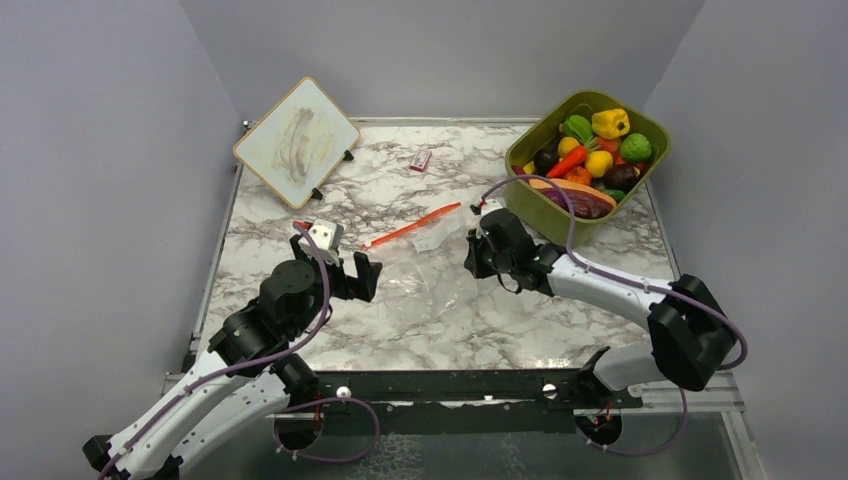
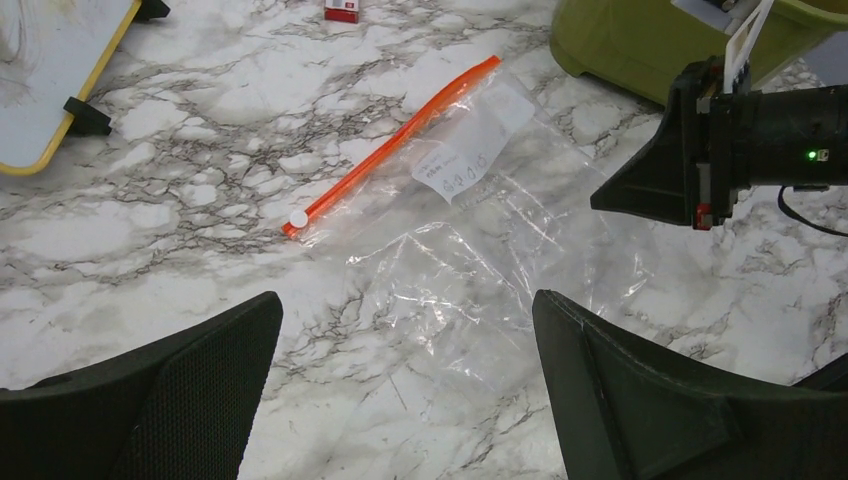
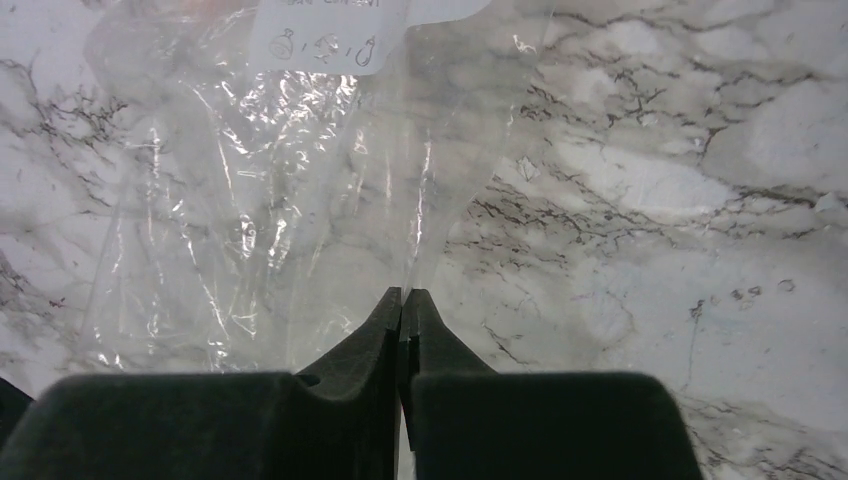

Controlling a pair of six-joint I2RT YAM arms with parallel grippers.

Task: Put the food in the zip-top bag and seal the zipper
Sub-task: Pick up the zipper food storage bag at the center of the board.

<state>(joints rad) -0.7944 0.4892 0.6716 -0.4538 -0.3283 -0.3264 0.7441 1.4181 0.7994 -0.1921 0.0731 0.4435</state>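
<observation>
Three grey walls (image 1: 100, 150) close in the marble table (image 1: 480, 340) on the left, far and right sides; only the near edge, where the arm bases sit, is unwalled. The widest bare stretch of marble runs along the near half, between the two arms.

An olive-green tub (image 1: 540, 125) fills the far right corner, close to the right wall. It is heaped with the food (image 1: 595, 150): yellow, green, orange, red and dark purple pieces. A framed white board (image 1: 297, 143) leans in the far left corner.

Mid-table lies the zip-top bag (image 1: 440, 275), flat and crumpled. Its zipper (image 1: 412, 226) forms the far left edge and runs diagonally, well apart from the board. Between the tub's near corner and the bag's far end there is only a narrow strip of marble.

The left gripper (image 1: 350, 272) hovers just off the bag's left side with its jaws wide apart, touching nothing. The right gripper (image 1: 478, 250) is at the bag's right edge, near the tub.

The overhead view hides the right jaws. The right wrist view shows them pressed together (image 3: 405, 292), with a ridge of clear film drawn up to their tips. The white label (image 2: 470, 150) reads clearly only from the wrists. A small red-white packet (image 1: 420, 159) lies beyond the zipper, apart from it.
</observation>
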